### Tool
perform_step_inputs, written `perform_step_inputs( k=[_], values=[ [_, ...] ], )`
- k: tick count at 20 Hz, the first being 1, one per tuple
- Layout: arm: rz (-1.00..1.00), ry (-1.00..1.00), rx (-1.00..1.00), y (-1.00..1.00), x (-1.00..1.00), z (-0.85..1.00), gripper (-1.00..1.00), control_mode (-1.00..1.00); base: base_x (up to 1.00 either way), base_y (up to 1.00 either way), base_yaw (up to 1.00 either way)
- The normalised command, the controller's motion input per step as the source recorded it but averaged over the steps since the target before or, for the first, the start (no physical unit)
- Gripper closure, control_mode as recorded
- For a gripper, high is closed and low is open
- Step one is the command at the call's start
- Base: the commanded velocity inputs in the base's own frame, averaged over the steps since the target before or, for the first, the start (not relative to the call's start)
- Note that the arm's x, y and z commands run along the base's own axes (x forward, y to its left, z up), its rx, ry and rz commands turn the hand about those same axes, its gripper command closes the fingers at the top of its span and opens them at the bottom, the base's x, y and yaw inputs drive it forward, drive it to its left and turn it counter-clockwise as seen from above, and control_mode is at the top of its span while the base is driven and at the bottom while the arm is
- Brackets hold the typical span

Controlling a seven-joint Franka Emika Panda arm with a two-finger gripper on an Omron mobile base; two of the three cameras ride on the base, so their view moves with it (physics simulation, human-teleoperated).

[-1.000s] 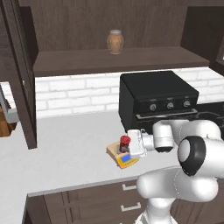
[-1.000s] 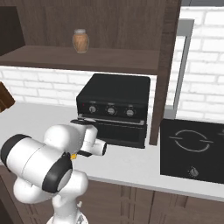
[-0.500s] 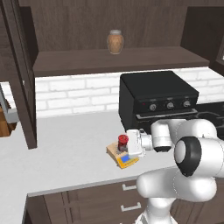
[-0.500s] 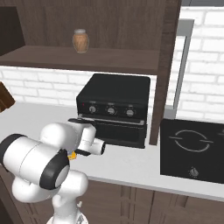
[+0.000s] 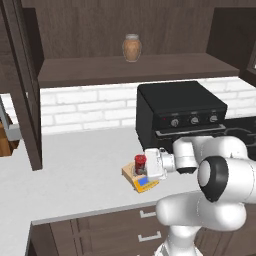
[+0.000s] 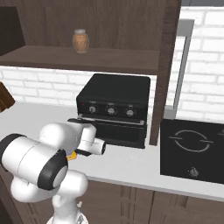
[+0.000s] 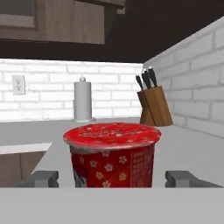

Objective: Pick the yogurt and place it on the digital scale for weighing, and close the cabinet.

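sitting on the scale [image 5: 141,181] is the yogurt [image 5: 140,163], upright on the plate, with our pincer [image 7: 111,179] just beside it at cup height. in the hand view the fingertips [image 7: 43,178] stand apart on either side of the cup, clear of its walls, so we judge the cup is let go and the placing done. the cabinet [image 5: 24,95] is not yet closed: its door juts out toward us at the left.

what could go wrong: if we back away crooked, a finger may clip the light cup and tip it off the small plate. the swing up to the door is long, and the arm could brush the oven [image 5: 180,111] or the shelf with the jar [image 5: 131,47].

the surface [image 5: 75,170] is pale grey, backed by white brick. a knife block [image 7: 154,106] and a paper roll [image 7: 82,100] stand farther along it, and a cooktop [image 6: 192,148] lies right of the oven.
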Motion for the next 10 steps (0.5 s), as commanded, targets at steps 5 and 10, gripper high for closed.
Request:
perform_step_inputs(
  k=[5, 10],
  values=[
    [-0.02, 0.01, 0.00, -0.30, -0.02, 0.00, -1.00, -1.00, 0.00, 0.00, 0.00],
    [-0.03, -0.01, 0.00, -0.33, -0.37, 0.00, -1.00, -1.00, 0.00, 0.00, 0.00]
  ],
)
